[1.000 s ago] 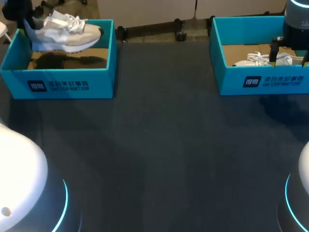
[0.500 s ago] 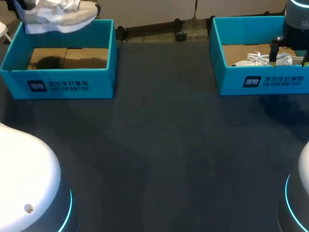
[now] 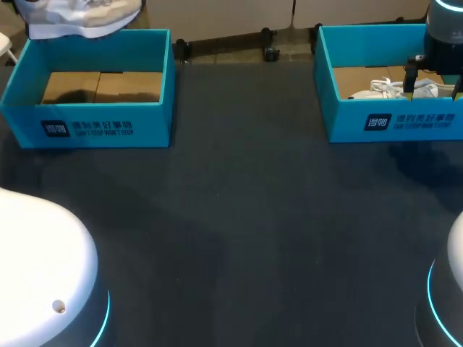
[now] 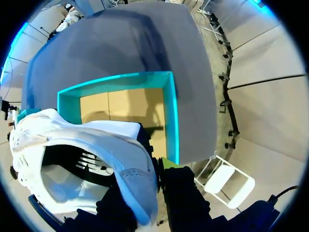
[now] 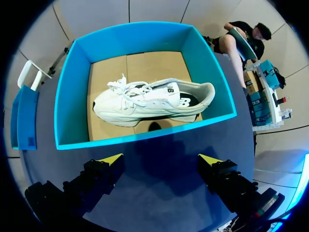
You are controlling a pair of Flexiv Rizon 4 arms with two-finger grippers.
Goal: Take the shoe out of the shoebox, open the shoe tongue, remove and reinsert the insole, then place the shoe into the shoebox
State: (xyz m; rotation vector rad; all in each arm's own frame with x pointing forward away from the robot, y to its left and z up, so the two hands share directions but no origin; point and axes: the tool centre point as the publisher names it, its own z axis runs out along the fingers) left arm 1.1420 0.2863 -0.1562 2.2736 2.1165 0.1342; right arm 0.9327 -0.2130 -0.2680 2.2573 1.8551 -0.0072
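Hanging from the left gripper (image 4: 155,170), the shoe (image 4: 104,137) is above the shoebox (image 4: 169,116).

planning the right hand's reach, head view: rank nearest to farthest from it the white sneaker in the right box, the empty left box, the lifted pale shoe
1. White lace-up sneaker, close by, in the right teal cardboard shoebox.
2. Empty teal cardboard shoebox, across the table, left.
3. Lifted pale grey sneaker, above that box's far edge.

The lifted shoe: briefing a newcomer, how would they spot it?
Find the teal shoebox at the table's far left. The shoe hangs above its back wall in the left gripper. The other shoe lies inside the right shoebox.
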